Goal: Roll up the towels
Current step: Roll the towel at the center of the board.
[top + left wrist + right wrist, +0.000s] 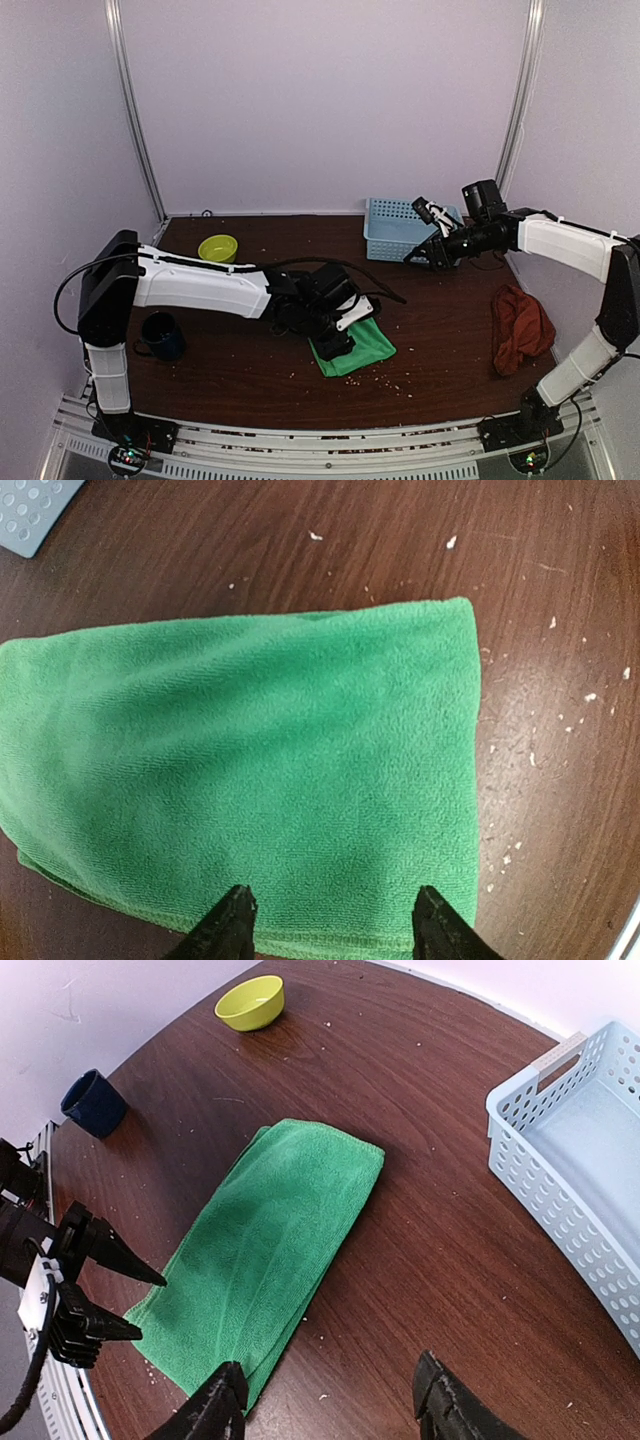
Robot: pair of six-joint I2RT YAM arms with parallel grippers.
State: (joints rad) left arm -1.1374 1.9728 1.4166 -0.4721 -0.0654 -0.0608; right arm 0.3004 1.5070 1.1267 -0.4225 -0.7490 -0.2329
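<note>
The green towel lies folded flat in a long strip on the brown table, also seen in the left wrist view and the right wrist view. My left gripper is open, its fingertips just over the towel's left long edge; it also shows in the right wrist view. My right gripper is open and empty, held high beside the basket, well away from the green towel. The rust-red towel lies crumpled at the table's right side.
A light-blue basket stands at the back right; its corner shows in the left wrist view. A yellow-green bowl sits at the back left. A dark blue mug stands front left. Crumbs dot the table.
</note>
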